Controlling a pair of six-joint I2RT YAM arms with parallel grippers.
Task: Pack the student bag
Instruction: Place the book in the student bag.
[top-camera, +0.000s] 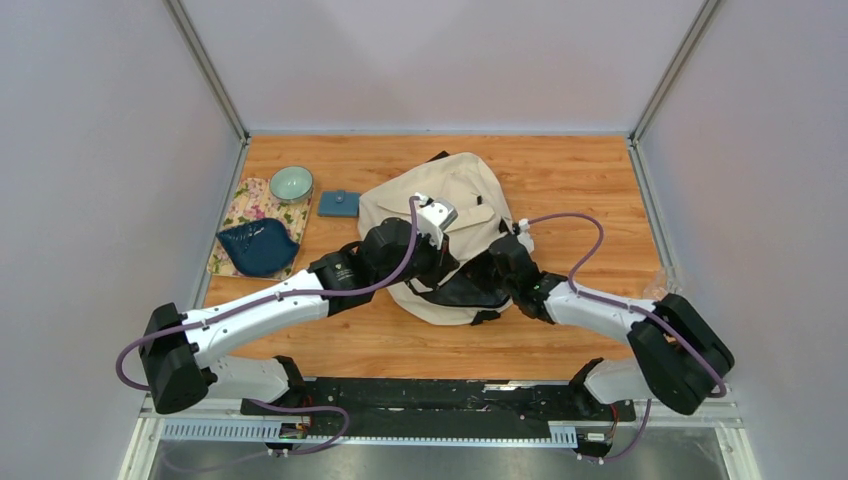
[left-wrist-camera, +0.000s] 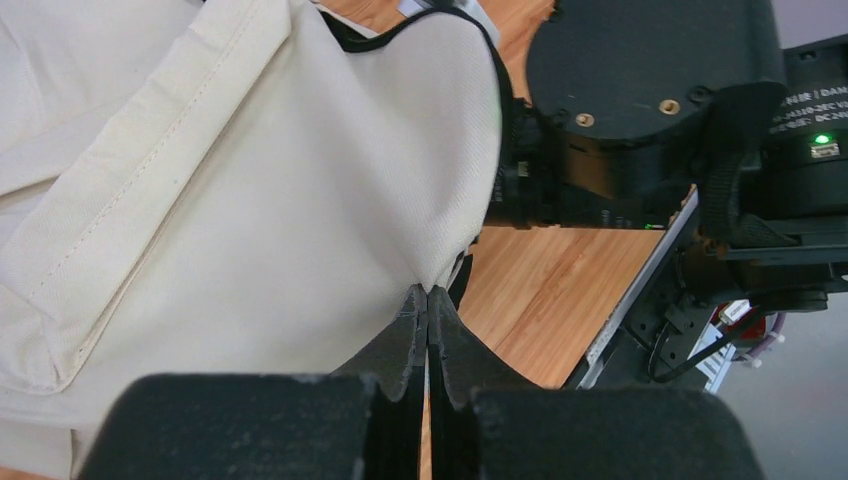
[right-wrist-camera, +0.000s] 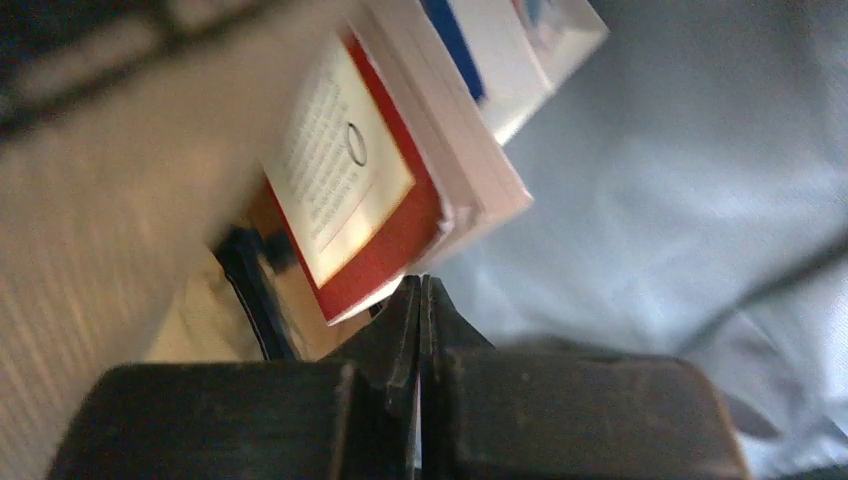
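The student bag (top-camera: 455, 195) lies on the worktop (top-camera: 570, 180) with its mouth toward the arms. The left end effector (left-wrist-camera: 428, 300) is clamped on the cream rim, while the right end effector (right-wrist-camera: 420, 292), fingers pressed together, sits inside at the corner of a red-covered book (right-wrist-camera: 350, 200); we cannot tell whether it pinches that corner. We hold the rim raised and taut so the opening does not collapse, and we seat the book deep and flat before drawing the right arm straight out.
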